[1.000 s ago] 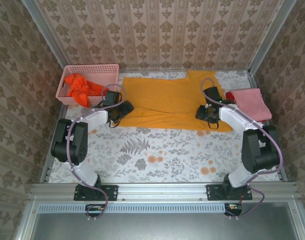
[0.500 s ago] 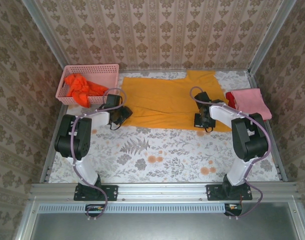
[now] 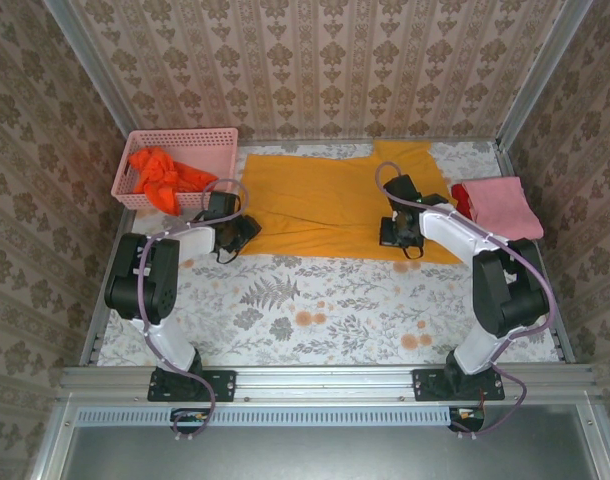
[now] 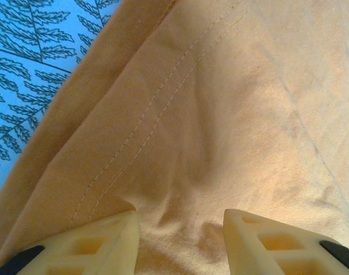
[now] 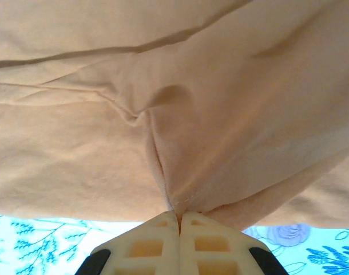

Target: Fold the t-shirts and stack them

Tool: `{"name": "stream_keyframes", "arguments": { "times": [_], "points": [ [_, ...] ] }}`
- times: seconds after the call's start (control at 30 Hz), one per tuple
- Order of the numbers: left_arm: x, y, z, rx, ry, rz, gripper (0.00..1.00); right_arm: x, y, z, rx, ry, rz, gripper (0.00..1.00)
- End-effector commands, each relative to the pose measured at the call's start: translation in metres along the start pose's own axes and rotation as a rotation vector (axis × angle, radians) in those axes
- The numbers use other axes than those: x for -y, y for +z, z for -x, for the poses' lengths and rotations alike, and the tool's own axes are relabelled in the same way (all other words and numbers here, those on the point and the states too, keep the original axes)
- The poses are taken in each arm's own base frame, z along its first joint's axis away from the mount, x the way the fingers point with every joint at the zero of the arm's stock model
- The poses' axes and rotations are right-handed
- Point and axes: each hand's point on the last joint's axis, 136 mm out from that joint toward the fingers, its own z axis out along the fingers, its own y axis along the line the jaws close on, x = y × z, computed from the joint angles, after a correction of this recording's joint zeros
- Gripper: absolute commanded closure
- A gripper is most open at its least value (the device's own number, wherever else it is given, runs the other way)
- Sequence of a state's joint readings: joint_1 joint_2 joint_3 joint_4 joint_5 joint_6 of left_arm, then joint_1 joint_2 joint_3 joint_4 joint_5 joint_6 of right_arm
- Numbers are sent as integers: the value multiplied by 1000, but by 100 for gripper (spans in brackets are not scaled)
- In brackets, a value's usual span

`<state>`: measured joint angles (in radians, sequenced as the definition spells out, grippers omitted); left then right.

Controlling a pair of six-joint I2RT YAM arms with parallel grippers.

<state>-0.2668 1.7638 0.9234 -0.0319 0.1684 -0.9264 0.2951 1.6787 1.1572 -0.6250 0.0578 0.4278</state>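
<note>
In right hand (image 5: 179, 216), golden-yellow t-shirt (image 3: 315, 200) edge pinched, left hand (image 4: 180, 222) on it

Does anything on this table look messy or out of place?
The orange-red t-shirt lies crumpled in the pink basket, a bit seemingly hanging over its near rim. The yellow t-shirt lies spread out, puckered where the right gripper pinches its edge.

yellow tee (image 3: 315, 200): spread flat | orange-red tee (image 3: 160, 175): crumpled | pink tee (image 3: 500, 205): folded

Yellow tee (image 3: 315, 200) matt soft cloth, double-stitched hem; basket (image 3: 185, 140) at 10 o'clock pink plastic lattice; left gripper's fingers (image 4: 277, 243) cream matt plastic.
</note>
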Motion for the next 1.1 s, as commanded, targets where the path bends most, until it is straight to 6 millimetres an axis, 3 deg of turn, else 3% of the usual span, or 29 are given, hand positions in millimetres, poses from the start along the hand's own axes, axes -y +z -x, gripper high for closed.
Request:
{"name": "stream_keyframes", "arguments": {
  "times": [0.0,0.27,0.33,0.47,0.53,0.63,0.77,0.9,1.07],
  "points": [
    [-34,0,-16,-47,-3,115,56,-20,-9,4,4,10,72,100],
    [-33,-4,-14,-42,2,117,56,-35,2,0,-33,-15,85,97],
    [-31,-8,-13,-33,14,114,54,-31,-3,3,-16,-23,64,86],
    [-16,-30,1,44,101,125,49,-21,-22,24,106,-5,51,49],
    [1,-42,11,91,158,118,45,-14,-22,34,132,50,77,45],
    [33,-41,18,90,223,62,42,-3,-1,44,101,158,117,50],
    [62,-16,19,37,227,-4,42,9,30,46,42,254,119,62],
    [53,6,13,-4,192,17,44,23,51,30,-21,300,58,69],
    [12,8,-10,-25,184,101,44,35,58,-19,-71,336,-2,77]
  ]
}}
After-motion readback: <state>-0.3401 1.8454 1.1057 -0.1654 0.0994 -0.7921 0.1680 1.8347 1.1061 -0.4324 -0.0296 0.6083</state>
